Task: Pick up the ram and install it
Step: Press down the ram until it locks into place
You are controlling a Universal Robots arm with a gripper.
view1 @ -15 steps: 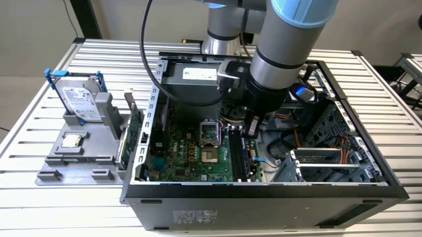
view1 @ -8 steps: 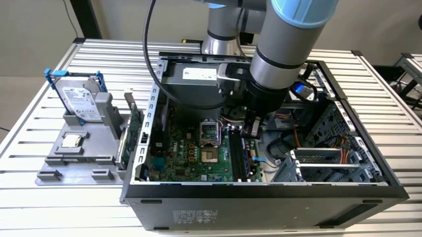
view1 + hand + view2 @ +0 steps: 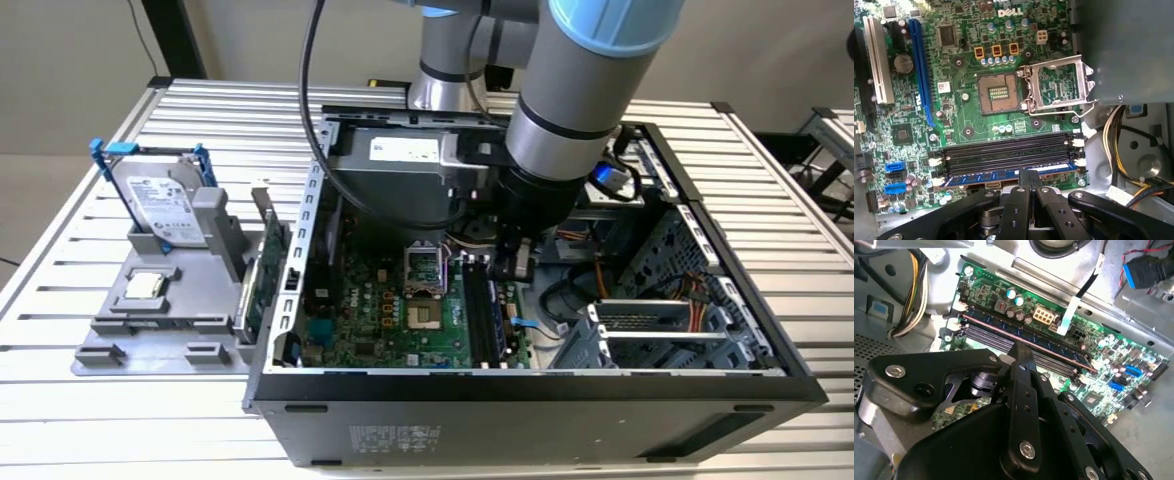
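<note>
Exterior view: an open computer case (image 3: 534,390) lies on a slatted metal table (image 3: 80,420), and the arm (image 3: 587,90) reaches down into it so that the gripper (image 3: 513,262) hangs over the motherboard (image 3: 387,310), at the black memory slots (image 3: 491,320) that run beside the open processor socket (image 3: 424,268). Toward the exterior view's left of the case, a grey holder (image 3: 160,330) on the table carries a hard drive (image 3: 160,205) standing upright in a blue frame, a small square chip (image 3: 144,287) lying flat, and a green card (image 3: 274,265) standing on edge just beside the case wall. First wrist view: the gripper (image 3: 1029,176) has its two black fingers (image 3: 1024,181) drawn together, tips pressed side by side with no visible gap, resting on the upper edge of the ram (image 3: 989,176). The ram sits in the slot of the bank (image 3: 1009,152) nearest the gripper, parallel to the other slots, with white latches (image 3: 1080,162) at the slot ends; whether it is fully seated cannot be told. The socket (image 3: 999,94) lies beyond the slots with its metal cover (image 3: 1059,85) swung aside. Second wrist view: the gripper (image 3: 1021,354) shows the same closed fingertips (image 3: 1023,352) touching the long thin edge of the ram (image 3: 1054,352), which runs along the slot bank (image 3: 989,337); a bundle of yellow and black wires (image 3: 916,295) hangs near the end of the slots.
</note>
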